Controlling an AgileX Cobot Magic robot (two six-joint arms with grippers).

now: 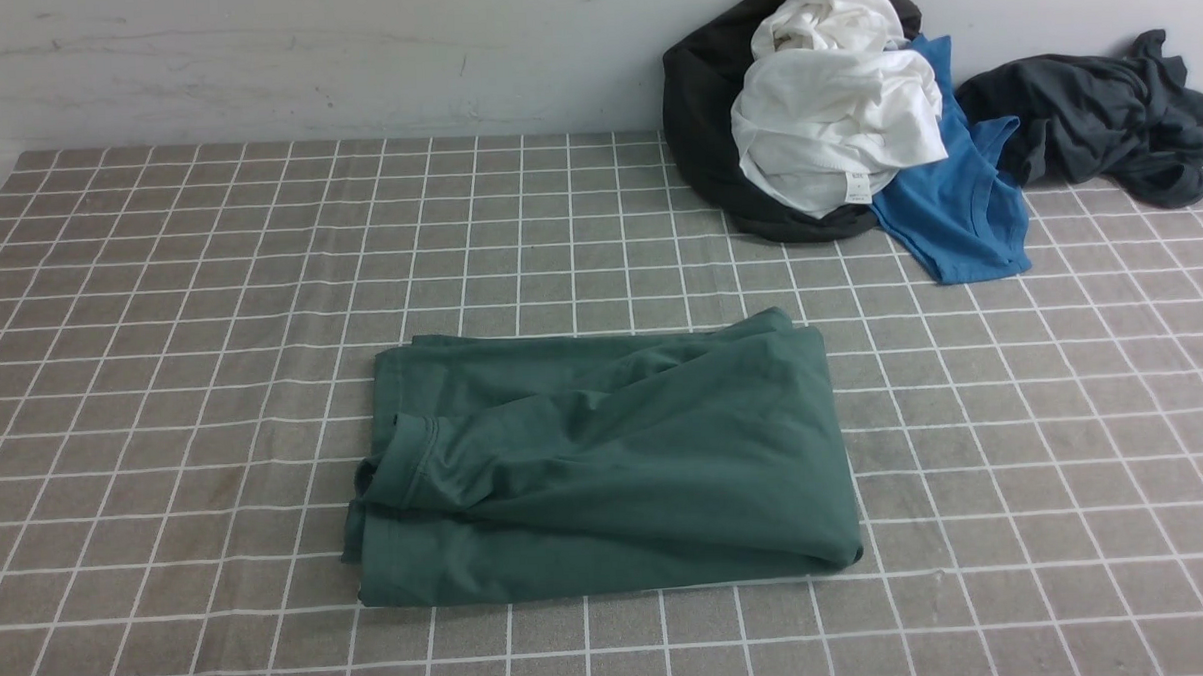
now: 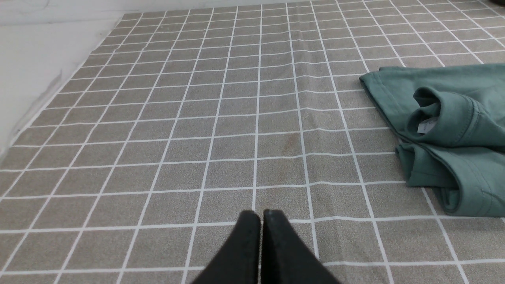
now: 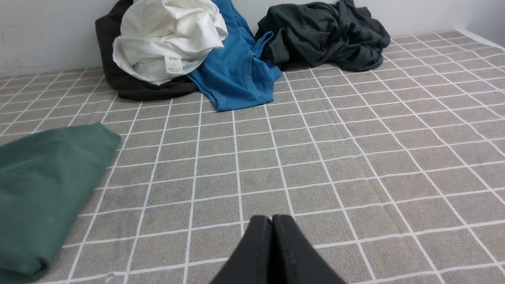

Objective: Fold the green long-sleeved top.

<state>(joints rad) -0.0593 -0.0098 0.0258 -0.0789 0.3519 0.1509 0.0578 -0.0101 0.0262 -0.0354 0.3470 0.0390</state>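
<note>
One compact rectangle is what the green long-sleeved top (image 1: pixel 606 458) now makes, lying mid-desk (image 1: pixel 160 293) with a cuff on its left edge. Folding looks finished, or nearly; any next move would only tidy that loose cuff. Left end effector (image 2: pixel 261 215) and right end effector (image 3: pixel 272 219) sit either side of the top, both pressed closed and empty. Well beyond the top, a white garment (image 1: pixel 834 120), blue T-shirt (image 1: pixel 957 215) and dark grey garment (image 1: pixel 1104 110) obstruct nothing.
</note>
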